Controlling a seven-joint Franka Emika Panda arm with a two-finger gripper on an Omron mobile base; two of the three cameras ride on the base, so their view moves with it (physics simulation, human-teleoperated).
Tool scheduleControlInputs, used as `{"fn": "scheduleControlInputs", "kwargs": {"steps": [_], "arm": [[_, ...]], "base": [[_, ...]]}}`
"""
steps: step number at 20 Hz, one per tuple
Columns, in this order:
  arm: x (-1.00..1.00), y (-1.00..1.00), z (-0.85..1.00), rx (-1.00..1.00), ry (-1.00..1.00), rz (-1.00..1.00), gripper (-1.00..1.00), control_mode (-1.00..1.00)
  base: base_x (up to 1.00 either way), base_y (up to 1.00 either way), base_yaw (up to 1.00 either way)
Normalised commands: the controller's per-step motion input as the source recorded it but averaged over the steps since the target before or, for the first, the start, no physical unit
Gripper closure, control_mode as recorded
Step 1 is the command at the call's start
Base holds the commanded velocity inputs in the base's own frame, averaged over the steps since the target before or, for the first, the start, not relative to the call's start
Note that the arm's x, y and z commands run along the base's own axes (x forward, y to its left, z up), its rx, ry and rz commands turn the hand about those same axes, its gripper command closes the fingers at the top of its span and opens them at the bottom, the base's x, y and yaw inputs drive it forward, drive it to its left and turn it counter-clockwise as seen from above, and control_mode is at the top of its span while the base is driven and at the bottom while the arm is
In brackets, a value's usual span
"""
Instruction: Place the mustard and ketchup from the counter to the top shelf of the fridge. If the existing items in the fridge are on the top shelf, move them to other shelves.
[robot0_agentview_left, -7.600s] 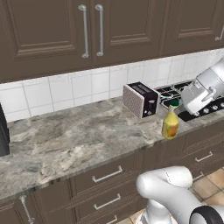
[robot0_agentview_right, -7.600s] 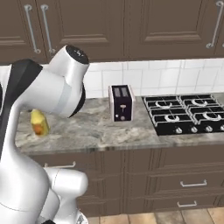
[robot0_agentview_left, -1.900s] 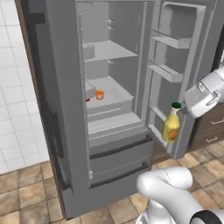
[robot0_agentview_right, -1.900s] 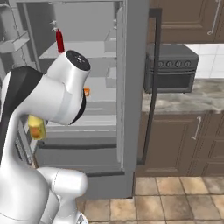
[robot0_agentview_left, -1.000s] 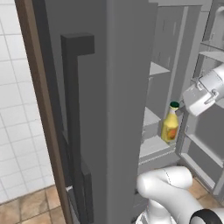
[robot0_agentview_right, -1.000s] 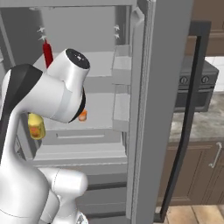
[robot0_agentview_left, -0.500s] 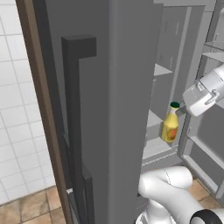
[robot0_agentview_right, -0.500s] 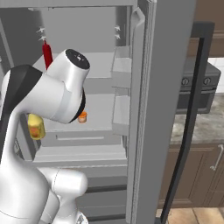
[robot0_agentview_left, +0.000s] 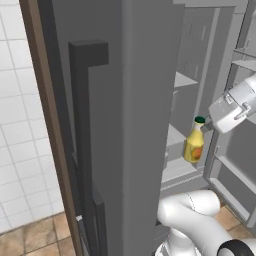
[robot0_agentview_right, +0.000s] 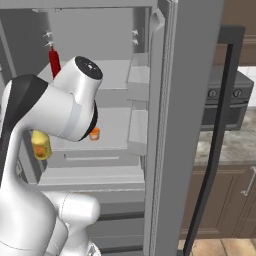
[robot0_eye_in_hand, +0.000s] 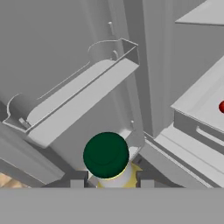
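The gripper (robot0_eye_in_hand: 108, 178) was clamped on the neck of the yellow mustard bottle (robot0_agentview_left: 194, 143), held upright at centre right of the left base view, before the open fridge (robot0_agentview_right: 112, 130). Inside, a red ketchup bottle (robot0_agentview_right: 54, 61) stood upper left; a small orange item (robot0_agentview_right: 94, 133) sat a shelf lower.
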Motion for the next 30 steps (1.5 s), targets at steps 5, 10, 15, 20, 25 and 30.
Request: {"fn": "scheduleControlInputs", "kwargs": {"steps": [5, 10, 15, 20, 25, 30], "arm": [[0.0, 0.0, 0.0, 0.0, 0.0, 0.0, 1.0, 1.0], [0.23, 0.0, 0.29, 0.01, -0.1, -0.07, 1.0, -1.0], [0.38, 0.0, 0.43, 0.0, -0.26, -0.19, 1.0, -1.0], [0.45, 0.0, 0.44, 0.03, -0.23, -0.28, 1.0, -1.0], [0.49, 0.0, 0.46, 0.12, -0.11, -0.31, 1.0, -1.0], [0.46, 0.0, 0.31, 0.12, -0.01, -0.22, 1.0, -1.0]], "base": [[0.45, 0.0, 0.0], [0.07, 0.0, 0.0], [0.0, 0.0, 0.0], [0.0, 0.0, 0.0], [0.0, 0.0, 0.0], [0.0, 0.0, 0.0]]}}
